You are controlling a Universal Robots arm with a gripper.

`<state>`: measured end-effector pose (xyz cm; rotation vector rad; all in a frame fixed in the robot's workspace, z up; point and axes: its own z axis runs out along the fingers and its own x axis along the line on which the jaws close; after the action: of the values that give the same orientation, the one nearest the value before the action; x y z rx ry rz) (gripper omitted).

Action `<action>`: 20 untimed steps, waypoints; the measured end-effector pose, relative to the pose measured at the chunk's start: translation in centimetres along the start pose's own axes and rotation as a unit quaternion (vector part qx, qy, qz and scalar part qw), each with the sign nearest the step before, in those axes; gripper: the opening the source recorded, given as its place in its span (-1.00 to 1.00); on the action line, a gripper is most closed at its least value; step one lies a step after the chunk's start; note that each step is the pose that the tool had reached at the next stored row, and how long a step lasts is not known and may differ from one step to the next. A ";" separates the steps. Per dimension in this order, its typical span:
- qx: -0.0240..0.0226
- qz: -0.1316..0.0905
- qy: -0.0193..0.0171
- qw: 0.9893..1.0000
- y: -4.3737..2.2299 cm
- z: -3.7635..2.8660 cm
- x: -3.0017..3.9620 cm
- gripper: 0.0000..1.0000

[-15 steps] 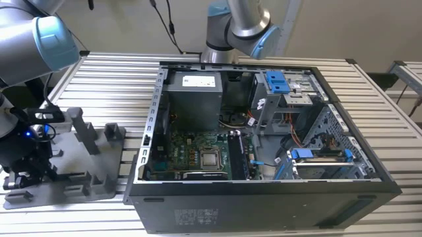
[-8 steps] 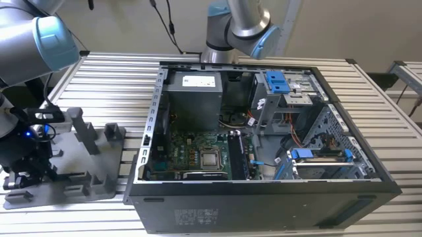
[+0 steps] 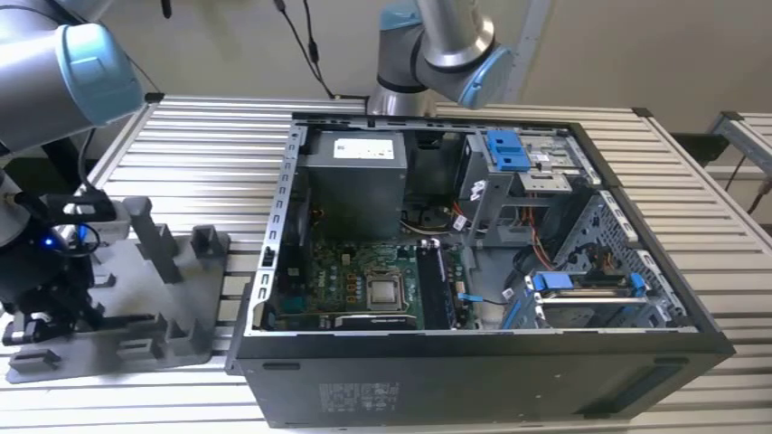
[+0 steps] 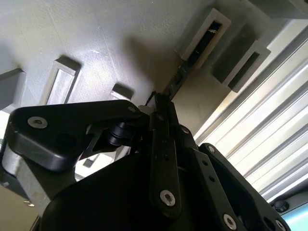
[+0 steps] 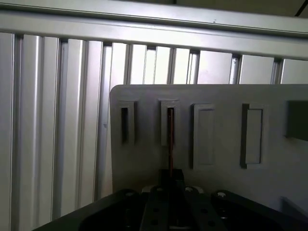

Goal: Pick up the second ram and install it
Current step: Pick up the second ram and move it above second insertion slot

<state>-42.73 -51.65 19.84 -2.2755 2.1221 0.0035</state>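
The second ram (image 5: 170,139) shows edge-on as a thin dark-brown strip. It stands in a narrow slot of the grey holder block (image 5: 216,96). In the second wrist view the ram (image 4: 185,67) runs from its slot down to my black fingertips. My gripper (image 5: 171,175) is shut on the strip's near end, its fingers meeting around it (image 4: 161,102). In the exterior view my gripper (image 3: 49,312) hangs low over the holder block (image 3: 181,298), at the exterior view's left.
An open black computer case (image 3: 483,366) lies at the centre of the slatted metal table (image 3: 193,136), with its green motherboard (image 3: 362,280) and memory slots (image 3: 437,285) exposed. A second robot arm (image 3: 435,45) stands behind the case. The holder has several other raised slots (image 5: 252,134).
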 end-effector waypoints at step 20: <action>0.000 0.000 -0.002 1.000 -0.06 -3.46 -0.08 -0.71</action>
<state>-42.74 -51.65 23.30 -2.2729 2.1197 0.0086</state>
